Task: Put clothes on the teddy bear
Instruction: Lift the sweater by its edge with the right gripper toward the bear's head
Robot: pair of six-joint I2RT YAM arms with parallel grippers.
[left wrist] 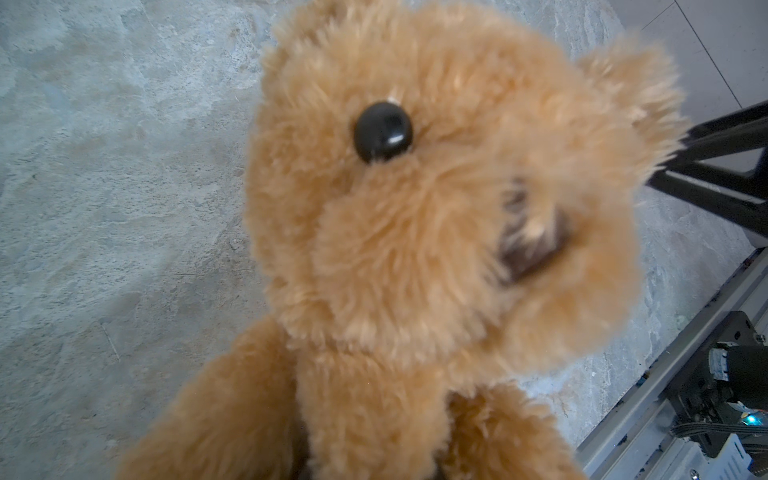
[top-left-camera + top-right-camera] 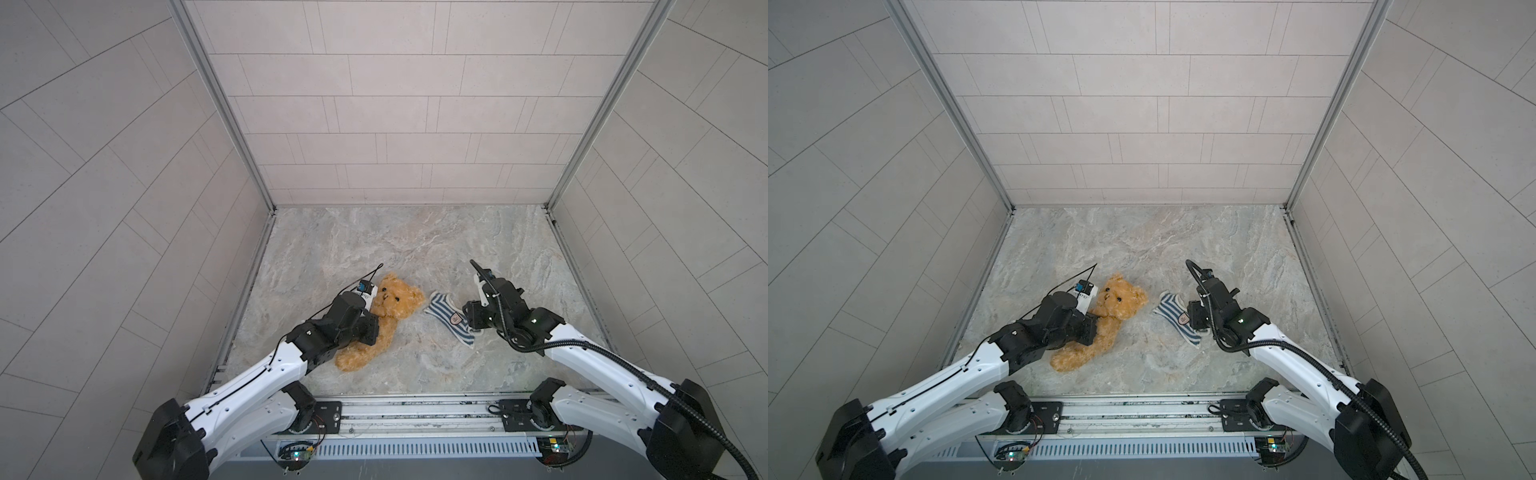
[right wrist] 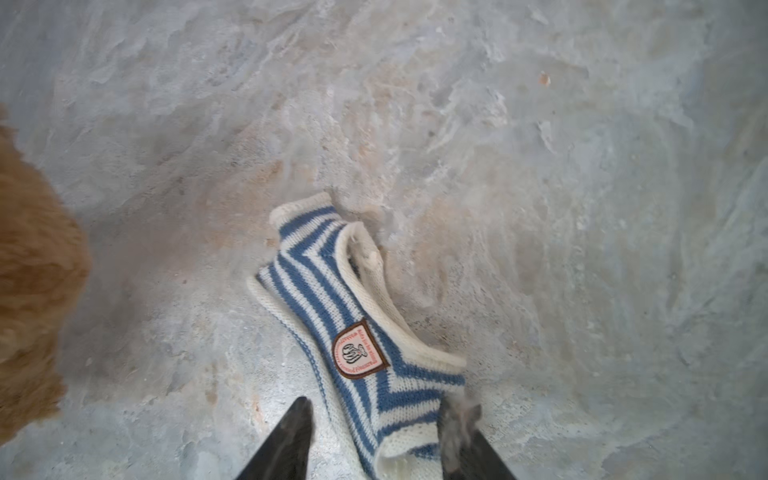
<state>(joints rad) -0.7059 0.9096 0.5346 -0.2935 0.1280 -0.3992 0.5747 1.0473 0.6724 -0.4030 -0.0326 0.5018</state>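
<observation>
Now, left arm [image 2: 257, 374]: reaches from the near rail [image 2: 415, 415] toward the middle of the marbled tabletop [image 2: 374, 241]; visible in both top views.
Left gripper [image 2: 370, 328]: sits over the torso of the teddy bear [image 2: 386, 316] and is clenched on it. The fingers themselves are buried in fur, and the left wrist view shows only the bear rising from where they grip.
Teddy bear, position: left of centre on the tabletop, face up, head toward the back wall and legs toward the near left edge; same in both top views [image 2: 1108, 309].
Teddy bear, close view: fills the left wrist view [image 1: 415, 228]; one black bead eye and a dark nose show, with the muzzle out of focus.
Striped shirt [image 2: 451, 318]: blue and white knit, lying flat on the tabletop just right of the bear's head, not touching it.
Shirt badge [image 3: 359, 351]: shield-shaped patch with a brown border, facing up.
Right gripper [image 3: 380, 405]: released, with its jaws apart. The fingertips [image 3: 301, 415] stand on either side of the shirt's near end; one of them is blurred.
Right arm [image 2: 590, 353]: enters from the near right, with the gripper low over the shirt.
</observation>
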